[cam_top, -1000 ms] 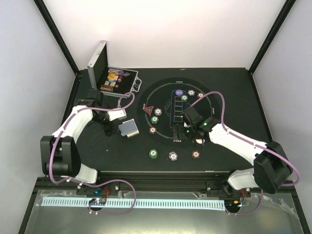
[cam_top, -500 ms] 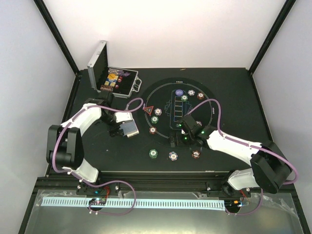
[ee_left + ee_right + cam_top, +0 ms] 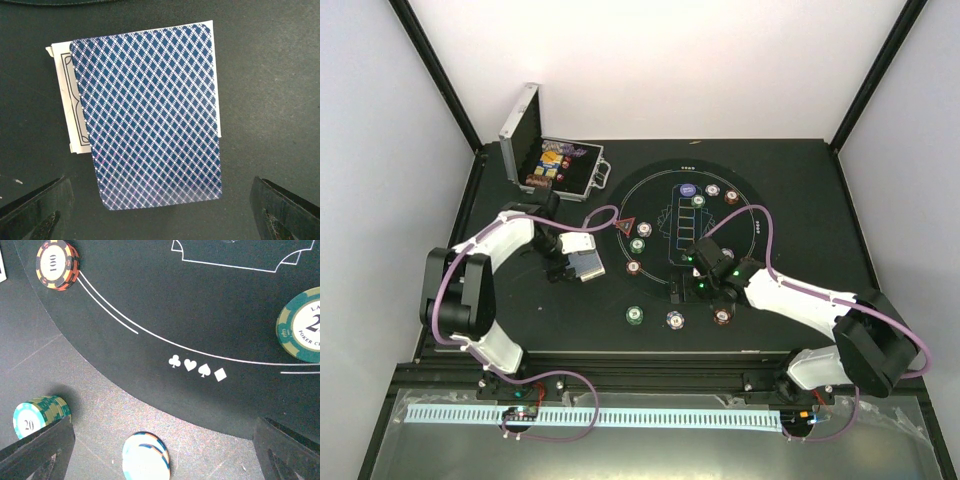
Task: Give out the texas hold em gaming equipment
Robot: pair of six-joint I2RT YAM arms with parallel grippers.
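Your left gripper (image 3: 160, 215) is open wide and holds nothing. It hangs over the blue-backed cards (image 3: 150, 120), which lie just left of the round mat (image 3: 200, 305). Your right gripper (image 3: 162, 452) is open wide too, with nothing in it, above the mat's near edge. A green chip stack (image 3: 37, 415) and a blue-white chip (image 3: 146, 457) sit just off the mat.

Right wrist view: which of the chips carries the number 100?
The orange-and-black chip at the top left. The green stack at the lower left reads 20; the other green chip and the pale blue chip show no 100.
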